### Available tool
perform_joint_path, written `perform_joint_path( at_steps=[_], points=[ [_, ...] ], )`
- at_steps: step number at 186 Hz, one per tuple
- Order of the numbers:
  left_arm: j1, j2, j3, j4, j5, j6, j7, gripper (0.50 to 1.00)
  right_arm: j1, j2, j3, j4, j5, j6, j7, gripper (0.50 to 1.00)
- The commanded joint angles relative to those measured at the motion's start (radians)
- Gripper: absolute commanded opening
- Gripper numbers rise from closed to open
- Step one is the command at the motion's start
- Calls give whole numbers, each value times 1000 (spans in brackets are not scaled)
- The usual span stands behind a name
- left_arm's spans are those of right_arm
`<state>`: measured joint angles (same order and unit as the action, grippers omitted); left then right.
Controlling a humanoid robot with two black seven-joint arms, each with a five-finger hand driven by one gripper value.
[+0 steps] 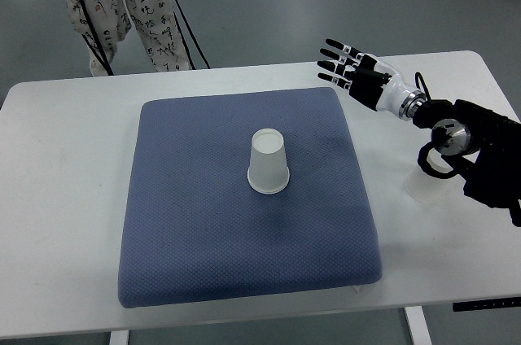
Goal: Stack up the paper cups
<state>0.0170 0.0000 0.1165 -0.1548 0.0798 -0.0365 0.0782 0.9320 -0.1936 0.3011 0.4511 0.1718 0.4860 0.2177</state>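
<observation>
Top view. A white table [65, 166] carries a blue cushion [203, 239] at the centre of the frame. One paper cup [269, 162] stands upside down — mouth on the fabric — near the cushion's middle. A second cup [423, 186] sits on the bare table at the right, partly hidden under the dark arm [484, 154]. The right robot hand [346, 64] hovers at upper right, fingers spread and holding nothing — well apart from both cups. A person's patterned trousers [122, 3] appear at upper left.
</observation>
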Motion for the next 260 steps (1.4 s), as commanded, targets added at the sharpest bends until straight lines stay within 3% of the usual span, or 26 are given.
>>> perform_joint_path(
  at_steps=[1, 57, 110, 188, 217, 260],
  points=[
    [0, 0, 0, -2, 0, 1, -2, 1000, -4, 8, 1, 1, 0, 0, 0, 917],
    [-3, 0, 0, -2, 0, 0, -2, 1000, -2, -4, 1, 1, 2, -47, 5, 915],
    [-11, 0, 0, -2, 0, 4, -2, 1000, 41, -27, -11, 6, -17, -32, 3, 913],
    [-11, 0, 0, -2, 0, 4, -2, 1000, 93, -90, -20, 24, -344, -32, 5, 913],
    [-11, 0, 0, -2, 0, 6, -2, 1000, 102, -170, -28, 92, -595, -44, 5, 913],
    [-11, 0, 0, -2, 0, 4, -2, 1000, 214, -371, -218, 308, -891, -41, 5, 913]
  ],
)
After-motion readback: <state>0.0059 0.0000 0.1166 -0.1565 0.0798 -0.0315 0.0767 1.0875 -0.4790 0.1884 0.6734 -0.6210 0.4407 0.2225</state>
